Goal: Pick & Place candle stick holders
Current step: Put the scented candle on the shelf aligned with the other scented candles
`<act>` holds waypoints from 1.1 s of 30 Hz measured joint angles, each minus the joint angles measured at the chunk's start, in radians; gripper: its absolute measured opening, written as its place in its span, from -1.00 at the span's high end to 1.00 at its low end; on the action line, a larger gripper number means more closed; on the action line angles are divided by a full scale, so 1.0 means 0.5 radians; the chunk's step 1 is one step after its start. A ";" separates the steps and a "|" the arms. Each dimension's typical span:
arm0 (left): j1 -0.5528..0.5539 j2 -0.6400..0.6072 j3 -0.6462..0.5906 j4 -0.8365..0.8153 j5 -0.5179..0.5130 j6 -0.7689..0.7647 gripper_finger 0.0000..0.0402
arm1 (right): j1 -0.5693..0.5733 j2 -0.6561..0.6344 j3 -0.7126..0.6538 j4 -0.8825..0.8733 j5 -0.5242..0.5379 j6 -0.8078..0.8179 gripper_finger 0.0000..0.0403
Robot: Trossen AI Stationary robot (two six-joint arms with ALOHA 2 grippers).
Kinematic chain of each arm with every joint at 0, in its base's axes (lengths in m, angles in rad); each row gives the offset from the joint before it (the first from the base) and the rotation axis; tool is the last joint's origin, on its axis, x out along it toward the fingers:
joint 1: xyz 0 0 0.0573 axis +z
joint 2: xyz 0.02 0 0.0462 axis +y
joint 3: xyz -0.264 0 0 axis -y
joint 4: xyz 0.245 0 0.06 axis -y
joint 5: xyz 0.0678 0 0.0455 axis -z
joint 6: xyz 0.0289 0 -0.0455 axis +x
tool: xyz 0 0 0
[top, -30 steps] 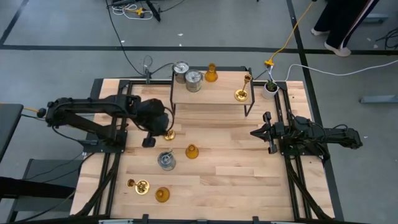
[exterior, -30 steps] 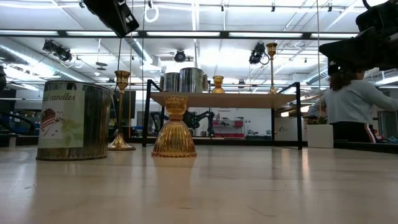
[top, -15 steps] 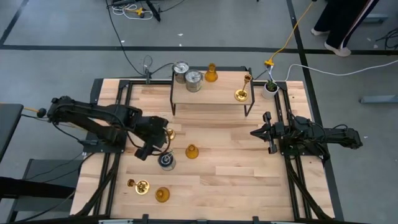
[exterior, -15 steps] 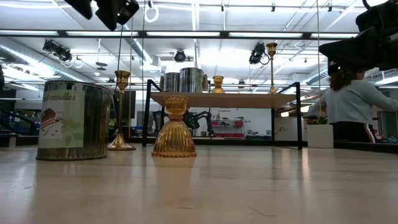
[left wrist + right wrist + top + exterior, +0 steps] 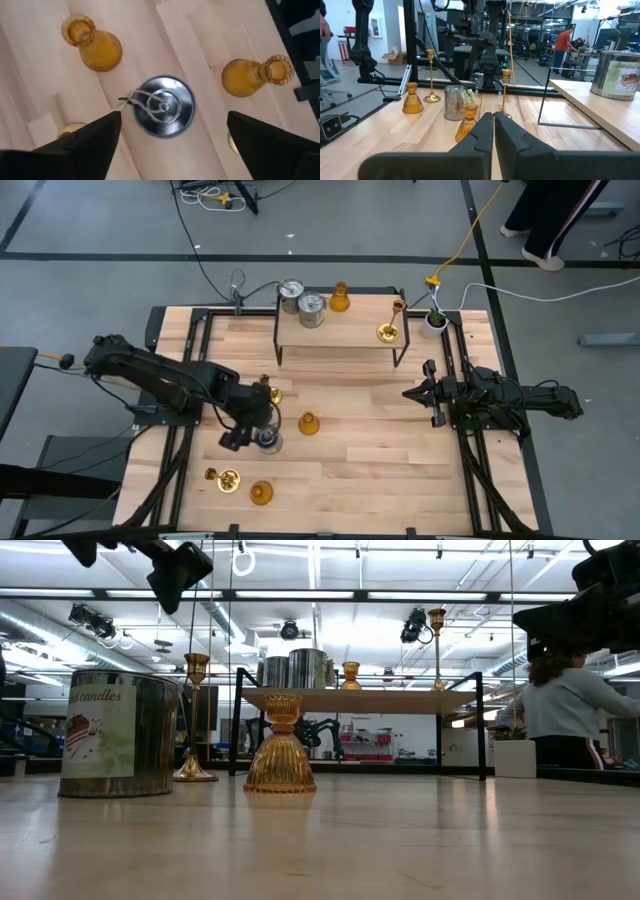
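A silvery cylinder holder [image 5: 268, 441] stands upright on the table. My left gripper [image 5: 249, 432] hovers open above it, one finger on either side, touching nothing; the left wrist view looks down on the holder's round top [image 5: 162, 106]. A brass holder [image 5: 270, 393] and an amber holder [image 5: 308, 423] stand close by. Another brass holder [image 5: 225, 477] and an amber one [image 5: 261, 493] stand near the front left. On the shelf [image 5: 350, 338] stand two silvery cylinders [image 5: 301, 299], an amber holder [image 5: 340, 298] and a brass holder [image 5: 390, 325]. My right gripper [image 5: 424, 392] waits shut at the right.
A white pot with a green plant [image 5: 434, 320] stands at the far right beside the shelf. The shelf's black wire legs [image 5: 278, 350] stand on the far half of the table. Bare wood [image 5: 370, 450] lies between the two arms. A person [image 5: 565, 705] stands beyond the table.
My left gripper has moved from above the brass holder toward the table's near edge and now hangs over the silvery cylinder, a little lower. Its fingers have gone from shut to wide open. No holder has moved.
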 joint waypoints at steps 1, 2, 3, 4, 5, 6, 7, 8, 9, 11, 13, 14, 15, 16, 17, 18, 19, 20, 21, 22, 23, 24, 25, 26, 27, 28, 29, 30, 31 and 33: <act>-0.005 0.032 0.000 0.003 -0.025 -0.046 -0.90 | 0.000 0.000 0.000 -0.001 0.000 0.000 0.89; -0.011 0.067 0.000 0.000 -0.050 -0.098 -0.94 | 0.000 0.000 0.000 0.000 0.000 0.000 0.89; -0.017 0.104 0.000 0.004 -0.072 -0.151 -0.96 | 0.001 0.000 0.000 0.000 0.000 0.000 0.89; -0.021 0.138 0.000 0.013 -0.088 -0.197 -0.98 | 0.000 0.000 0.000 0.000 0.000 0.000 0.89; -0.025 0.170 0.000 0.019 -0.092 -0.236 -0.98 | 0.000 0.000 0.000 -0.001 0.000 0.000 0.89; -0.025 0.202 0.000 0.018 -0.093 -0.270 -0.97 | 0.001 0.000 0.000 -0.001 0.000 -0.001 0.89; -0.025 0.234 0.000 0.026 -0.095 -0.317 -0.97 | 0.001 0.000 0.000 0.000 0.000 0.000 0.89; -0.026 0.265 0.000 0.043 -0.094 -0.372 -0.97 | 0.000 0.000 0.000 0.000 0.000 -0.001 0.89; -0.029 0.291 0.000 0.050 -0.094 -0.416 -0.98 | 0.000 0.000 0.000 -0.001 0.000 0.000 0.89; -0.047 0.329 0.000 0.065 -0.104 -0.475 -0.99 | 0.000 0.000 0.000 0.000 0.000 0.000 0.89; -0.070 0.356 0.000 0.081 -0.134 -0.518 -0.98 | 0.001 0.000 0.000 0.000 0.000 0.000 0.89; -0.083 0.363 0.000 0.081 -0.152 -0.555 -0.98 | 0.001 0.000 0.000 0.000 0.000 0.000 0.89; -0.097 0.365 -0.001 0.078 -0.171 -0.605 -0.98 | 0.001 0.000 0.001 0.000 0.000 0.000 0.89; -0.106 0.366 -0.001 0.081 -0.175 -0.662 -0.99 | 0.000 0.000 0.000 -0.001 0.000 -0.001 0.89; -0.112 0.370 0.000 0.085 -0.177 -0.718 -0.99 | 0.000 0.000 0.000 0.000 0.000 0.000 0.89; -0.123 0.375 0.000 0.079 -0.178 -0.765 -0.99 | 0.000 0.000 0.000 0.000 0.000 0.000 0.89; -0.137 0.377 -0.001 0.072 -0.187 -0.799 -0.99 | 0.001 0.000 0.000 -0.001 0.000 -0.001 0.89; -0.150 0.376 -0.001 0.073 -0.202 -0.831 -0.99 | 0.001 0.000 0.000 -0.001 0.000 0.000 0.89; -0.163 0.375 -0.001 0.074 -0.233 -0.869 -0.99 | 0.000 0.000 0.000 0.000 0.000 0.000 0.89; -0.175 0.375 -0.001 0.073 -0.259 -0.882 -0.99 | 0.000 0.000 0.000 -0.001 0.000 0.000 0.89; -0.186 0.375 -0.001 0.071 -0.281 -0.897 -0.99 | 0.001 0.000 0.000 -0.001 0.000 0.000 0.89; -0.195 0.375 -0.001 0.069 -0.305 -0.912 -0.99 | 0.000 0.000 0.000 0.000 0.000 0.000 0.89; -0.203 0.375 -0.001 0.068 -0.328 -0.917 -0.98 | 0.001 0.000 0.000 0.000 0.000 0.000 0.89; -0.209 0.375 -0.001 0.067 -0.345 -0.916 -0.98 | 0.000 0.000 0.000 -0.001 0.000 0.000 0.89; -0.215 0.375 -0.001 0.062 -0.351 -0.916 -0.98 | 0.001 0.000 0.000 0.000 0.000 -0.001 0.89; -0.218 0.375 -0.001 0.060 -0.355 -0.916 -0.98 | 0.000 0.000 0.000 -0.001 0.000 0.000 0.89; -0.218 0.375 -0.001 0.062 -0.355 -0.916 -0.98 | 0.001 0.000 0.000 0.000 0.000 0.000 0.89; -0.218 0.375 -0.001 0.061 -0.355 -0.916 -0.98 | 0.000 0.000 0.000 0.000 0.000 0.000 0.89; -0.218 0.375 -0.001 0.061 -0.352 -0.916 -0.98 | 0.001 0.000 0.000 0.000 0.000 0.000 0.89; -0.218 0.375 -0.001 0.061 -0.350 -0.916 -0.98 | 0.001 0.000 0.000 0.000 0.000 0.000 0.89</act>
